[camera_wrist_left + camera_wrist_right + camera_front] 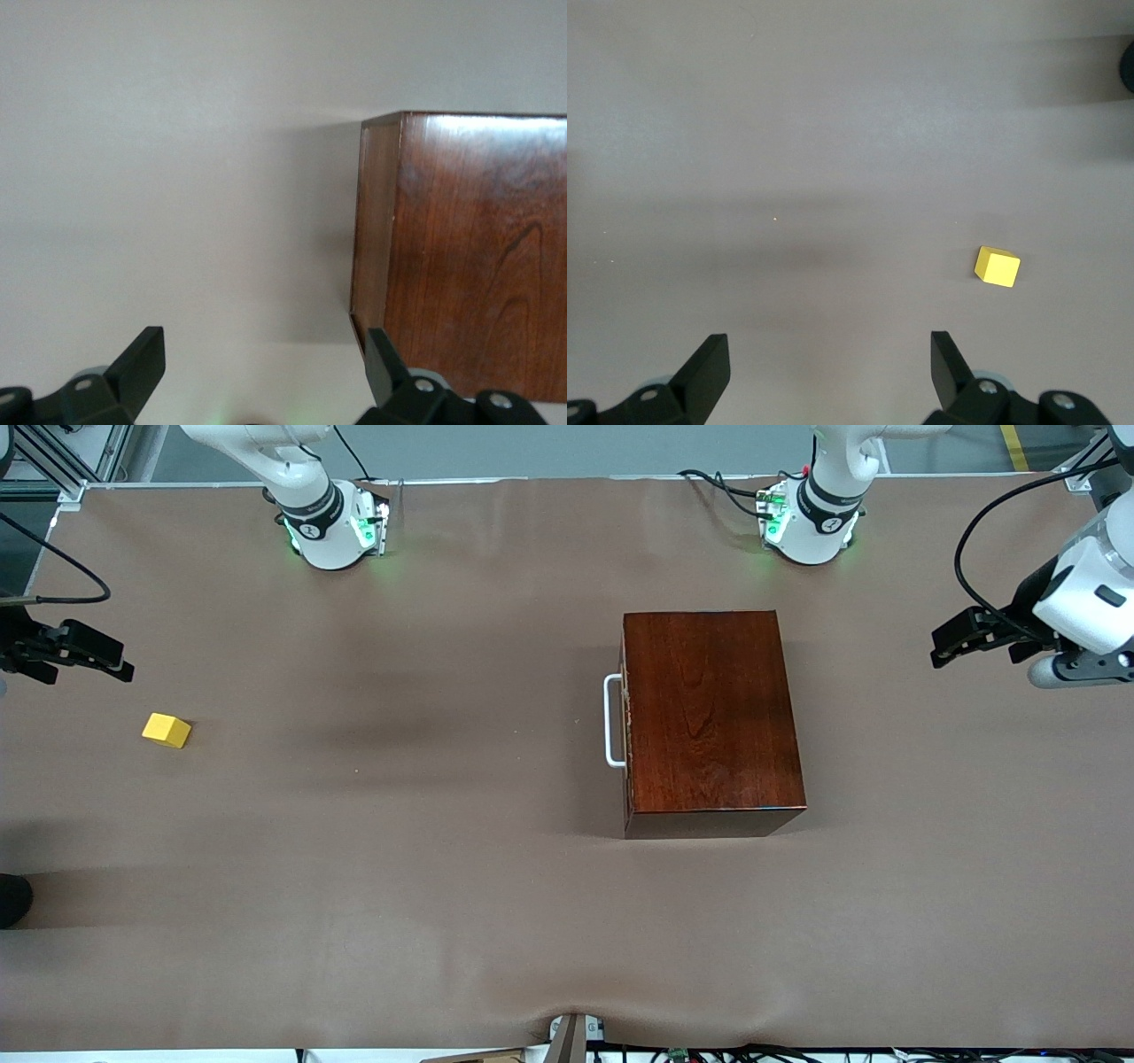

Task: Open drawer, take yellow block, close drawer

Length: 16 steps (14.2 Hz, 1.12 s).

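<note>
Visibly glossy wooden box [713,713]; plain yellow block [166,730].

drawer [625,722] shut, white handle | yellow block [166,730] on table, well apart

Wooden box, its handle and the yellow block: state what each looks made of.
Wooden box: dark reddish-brown wood or veneer, glossy varnish; grain and sheen show. Handle: white U-shaped bar, smooth; metal or plastic, unclear. Yellow block: plain matte yellow faces; painted wood or plastic, cannot tell.
</note>
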Each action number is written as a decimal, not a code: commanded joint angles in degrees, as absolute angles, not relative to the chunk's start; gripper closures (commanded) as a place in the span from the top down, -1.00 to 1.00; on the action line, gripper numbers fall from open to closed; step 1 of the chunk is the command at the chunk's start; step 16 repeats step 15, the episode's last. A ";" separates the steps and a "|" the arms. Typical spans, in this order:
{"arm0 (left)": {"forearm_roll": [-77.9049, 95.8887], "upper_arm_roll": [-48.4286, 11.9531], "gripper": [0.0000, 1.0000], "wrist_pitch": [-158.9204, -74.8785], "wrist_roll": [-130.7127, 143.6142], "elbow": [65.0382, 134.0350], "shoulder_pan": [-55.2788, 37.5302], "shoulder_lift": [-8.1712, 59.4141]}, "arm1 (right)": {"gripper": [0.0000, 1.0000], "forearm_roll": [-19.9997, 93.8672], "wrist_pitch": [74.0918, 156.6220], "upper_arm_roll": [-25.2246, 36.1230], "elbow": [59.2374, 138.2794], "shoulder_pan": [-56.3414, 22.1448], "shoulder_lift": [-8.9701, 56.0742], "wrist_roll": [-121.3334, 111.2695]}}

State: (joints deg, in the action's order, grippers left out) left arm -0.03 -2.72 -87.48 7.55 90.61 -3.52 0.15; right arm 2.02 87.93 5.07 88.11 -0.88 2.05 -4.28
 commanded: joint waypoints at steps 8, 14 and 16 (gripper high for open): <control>-1.67 -4.13 1.00 -86.92 2.74 91.49 -2.29 -1.14 | 1.00 1.32 87.10 5.45 87.45 -1.58 1.85 -3.52; -4.83 -4.48 1.00 -86.84 2.11 91.23 -2.55 -0.70 | 1.00 1.32 87.10 5.45 87.45 -1.67 1.85 -3.52; -4.75 -4.48 1.00 -86.84 2.11 91.23 -2.46 -0.79 | 1.00 1.32 87.10 5.45 87.45 -1.67 1.85 -3.60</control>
